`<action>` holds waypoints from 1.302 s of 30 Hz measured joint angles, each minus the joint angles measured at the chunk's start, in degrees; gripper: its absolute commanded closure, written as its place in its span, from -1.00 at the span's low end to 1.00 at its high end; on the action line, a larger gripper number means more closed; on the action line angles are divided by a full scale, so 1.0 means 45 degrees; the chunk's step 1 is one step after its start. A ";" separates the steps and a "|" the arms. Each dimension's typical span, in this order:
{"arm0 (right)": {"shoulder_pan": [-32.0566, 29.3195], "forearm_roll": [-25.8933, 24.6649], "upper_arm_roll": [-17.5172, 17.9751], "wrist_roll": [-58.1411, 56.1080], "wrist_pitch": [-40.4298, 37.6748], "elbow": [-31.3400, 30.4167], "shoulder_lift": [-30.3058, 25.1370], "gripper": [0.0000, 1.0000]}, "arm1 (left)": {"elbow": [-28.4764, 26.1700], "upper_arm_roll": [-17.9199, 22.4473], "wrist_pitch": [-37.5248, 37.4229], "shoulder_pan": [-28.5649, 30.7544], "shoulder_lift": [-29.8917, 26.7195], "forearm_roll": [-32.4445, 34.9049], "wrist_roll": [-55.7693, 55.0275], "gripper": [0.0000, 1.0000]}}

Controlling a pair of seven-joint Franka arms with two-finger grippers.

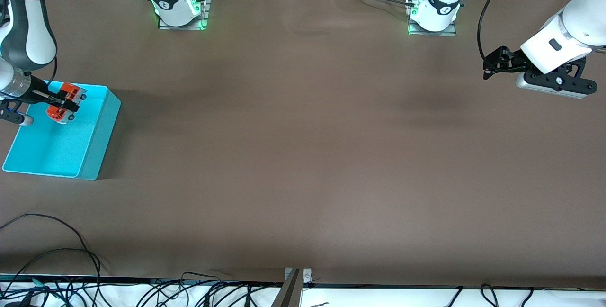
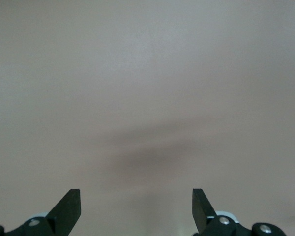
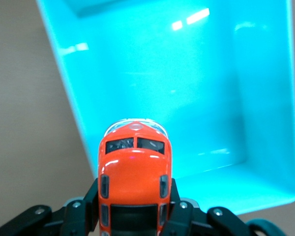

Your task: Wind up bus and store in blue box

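My right gripper is shut on the orange-red toy bus and holds it over the end of the blue box that lies farther from the front camera. In the right wrist view the bus sits clamped between my black fingers, its roof toward the camera, above the box's cyan floor and close to one long wall. My left gripper is open and empty, waiting in the air over bare table at the left arm's end. Its fingertips show wide apart above the brown cloth.
The blue box stands at the right arm's end of the brown table. The two arm bases stand along the edge farthest from the front camera. Loose cables lie along the edge nearest the front camera.
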 measured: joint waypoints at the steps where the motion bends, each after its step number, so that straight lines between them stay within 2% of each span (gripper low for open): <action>1: -0.0049 -0.0046 -0.0049 -0.0119 0.0141 0.0006 0.0126 1.00 | 0.0000 0.0001 0.0000 0.0000 0.0002 0.0000 -0.0001 -1.00; 18: -0.1277 -0.0786 -0.0102 -0.1687 0.2605 0.0809 0.3554 1.00 | 0.0001 0.0032 0.0000 0.0004 0.0020 0.0002 -0.0011 -1.00; 22: -0.1743 -0.0819 0.0073 -0.1850 0.3122 0.0891 0.4041 1.00 | 0.0001 0.0034 0.0000 0.0006 0.0021 0.0002 -0.0012 -1.00; 30: -0.3020 -0.0833 0.1047 -0.1868 0.3605 0.1034 0.4530 1.00 | 0.0002 0.0074 0.0000 0.0075 0.0023 0.0002 -0.0019 -1.00; 36: -0.3116 -0.0845 0.1142 -0.1868 0.3604 0.1071 0.4540 1.00 | 0.0003 0.0077 0.0000 0.0082 0.0024 0.0003 -0.0020 -1.00; 38: -0.3124 -0.0846 0.1146 -0.1868 0.3604 0.1071 0.4550 0.91 | 0.0003 0.0076 0.0000 0.0082 0.0024 0.0003 -0.0020 -1.00; 39: -0.3126 -0.0846 0.1149 -0.1868 0.3604 0.1071 0.4552 0.72 | 0.0003 0.0077 0.0000 0.0082 0.0024 0.0003 -0.0020 -1.00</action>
